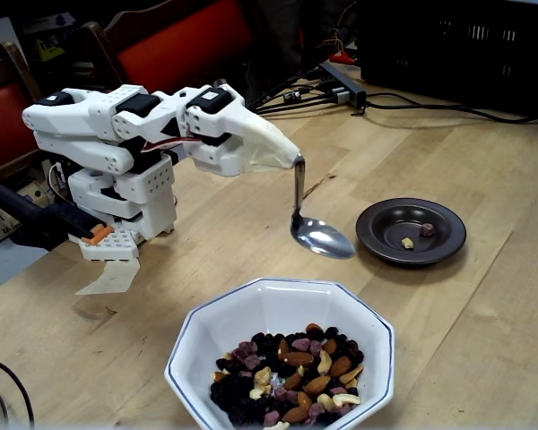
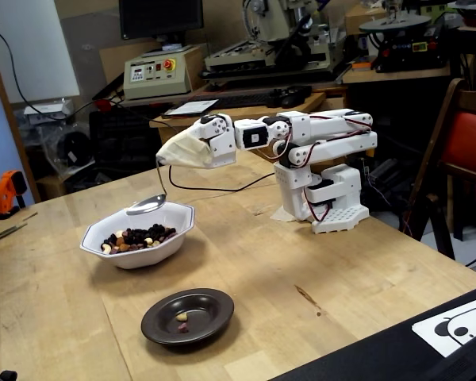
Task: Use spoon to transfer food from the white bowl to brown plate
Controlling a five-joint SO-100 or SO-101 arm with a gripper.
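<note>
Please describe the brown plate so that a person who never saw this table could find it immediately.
On the wooden table stand two dishes near the white robot arm. The brown plate is the smaller one, off to the side of the white bowl. It is round, shallow and nearly black, holding only two bits of food, whereas the bowl is octagonal and holds a heap of trail mix.
</note>
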